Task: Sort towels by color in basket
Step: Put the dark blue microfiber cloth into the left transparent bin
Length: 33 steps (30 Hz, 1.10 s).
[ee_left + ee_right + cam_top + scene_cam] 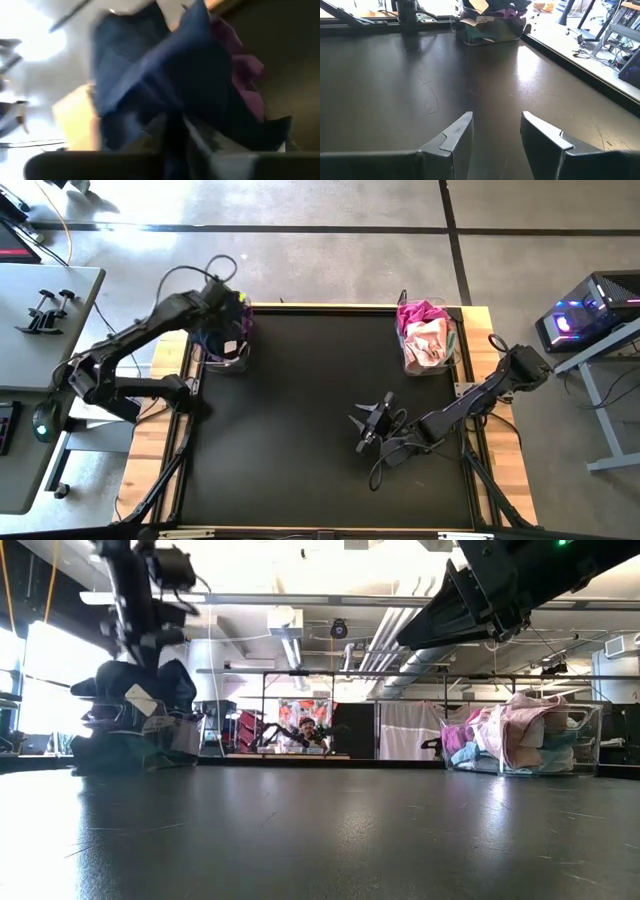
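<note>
The sorting looks nearly finished: no towel lies loose on the black table (pixel 300 430), and the cloths sit in two clear baskets at its far corners. The left basket (pixel 228 350) holds the dark ones, navy towel (pixel 150 75) and purple towel (pixel 240 75) among them; the right basket (pixel 430 345) holds pinks and magenta. The left claw (pixel 235 310) hangs over the dark basket, seemingly dropping or tucking in a cloth; whether it grips the navy towel or how wide it stands, I cannot tell. Next it likely must lift clear. The right claw (pixel 495 137) waits low over the bare table, fingers apart, holding nothing.
</note>
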### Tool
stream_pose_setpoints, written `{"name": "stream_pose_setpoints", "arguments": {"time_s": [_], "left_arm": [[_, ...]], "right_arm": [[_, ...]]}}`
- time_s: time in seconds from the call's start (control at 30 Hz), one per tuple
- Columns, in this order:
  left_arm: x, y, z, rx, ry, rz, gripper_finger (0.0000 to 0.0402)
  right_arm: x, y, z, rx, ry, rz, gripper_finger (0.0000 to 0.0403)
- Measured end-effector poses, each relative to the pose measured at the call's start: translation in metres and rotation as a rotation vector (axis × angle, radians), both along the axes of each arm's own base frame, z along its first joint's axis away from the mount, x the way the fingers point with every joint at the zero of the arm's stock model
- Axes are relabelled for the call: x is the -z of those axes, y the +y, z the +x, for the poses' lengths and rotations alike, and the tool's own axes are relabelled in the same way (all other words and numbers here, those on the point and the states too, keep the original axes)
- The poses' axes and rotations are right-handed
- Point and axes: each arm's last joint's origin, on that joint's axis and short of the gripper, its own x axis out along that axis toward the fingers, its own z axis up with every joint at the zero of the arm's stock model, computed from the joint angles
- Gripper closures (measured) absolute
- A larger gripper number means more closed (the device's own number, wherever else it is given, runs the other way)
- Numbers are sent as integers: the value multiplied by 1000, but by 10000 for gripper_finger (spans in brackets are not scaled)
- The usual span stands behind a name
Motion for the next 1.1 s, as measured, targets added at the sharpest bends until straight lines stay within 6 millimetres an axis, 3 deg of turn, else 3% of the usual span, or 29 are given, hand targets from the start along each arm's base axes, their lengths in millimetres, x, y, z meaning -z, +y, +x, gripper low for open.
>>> {"name": "stream_pose_setpoints", "arguments": {"time_s": [0.1,0.27,0.4,0.57,0.87,1.1], "left_arm": [[33,6,6,24,-28,-57,393],[92,12,14,35,-24,-176,390],[110,19,20,62,13,-204,400],[92,23,25,91,34,-194,370],[15,14,24,66,64,-253,276],[-17,2,21,64,-4,-187,263]], "right_arm": [[0,0,0,-2,-2,3,247],[0,0,0,-2,-3,3,247],[0,0,0,-4,-1,0,247],[0,0,0,-4,-2,-1,247],[0,0,1,-3,-2,-1,247],[0,0,1,-3,-2,-1,247]]}}
